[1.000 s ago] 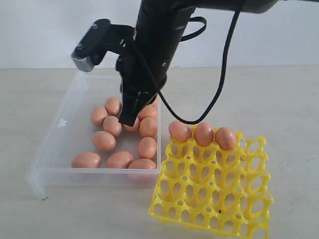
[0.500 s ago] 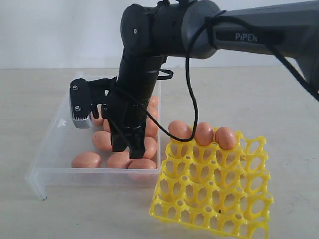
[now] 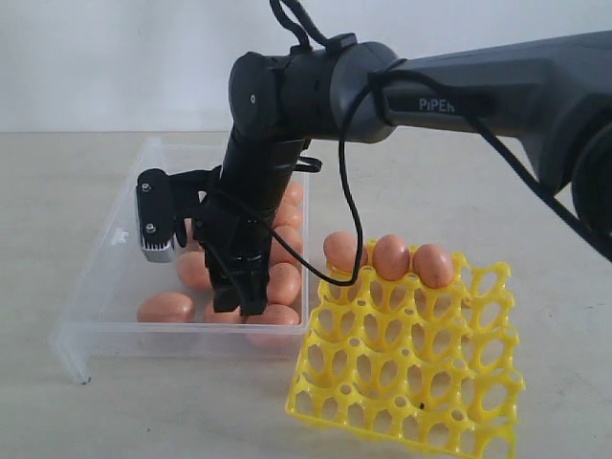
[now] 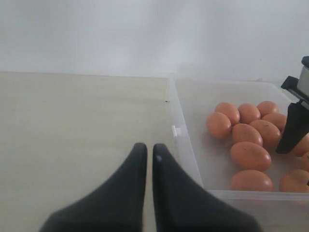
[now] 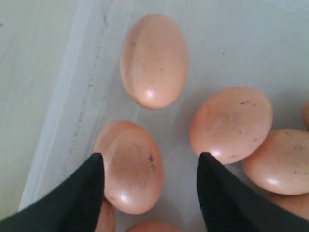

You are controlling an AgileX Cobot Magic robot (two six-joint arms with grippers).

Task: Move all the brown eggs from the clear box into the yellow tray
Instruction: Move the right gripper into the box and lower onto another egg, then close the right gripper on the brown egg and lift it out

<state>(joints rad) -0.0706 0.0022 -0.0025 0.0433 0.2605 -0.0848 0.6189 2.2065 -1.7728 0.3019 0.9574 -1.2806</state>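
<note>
Several brown eggs point(image 3: 165, 307) lie in the clear box point(image 3: 94, 287); three more sit in the back row of the yellow tray point(image 3: 406, 378). My right gripper point(image 3: 239, 304) reaches down into the box near its front wall. In the right wrist view it point(image 5: 149, 160) is open, with a speckled egg point(image 5: 130, 169) between the fingers, close against one of them, and nothing gripped. My left gripper point(image 4: 146, 147) is shut and empty over the bare table beside the box point(image 4: 179, 131).
The right arm and its wrist camera point(image 3: 156, 215) hang over the box's middle and hide some eggs. Another egg point(image 5: 231, 124) lies just beyond the other finger. The tray stands against the box's right wall. A white wall is behind.
The right gripper came down into the box towards its front wall, and its jaws went from shut to half open around an egg.
</note>
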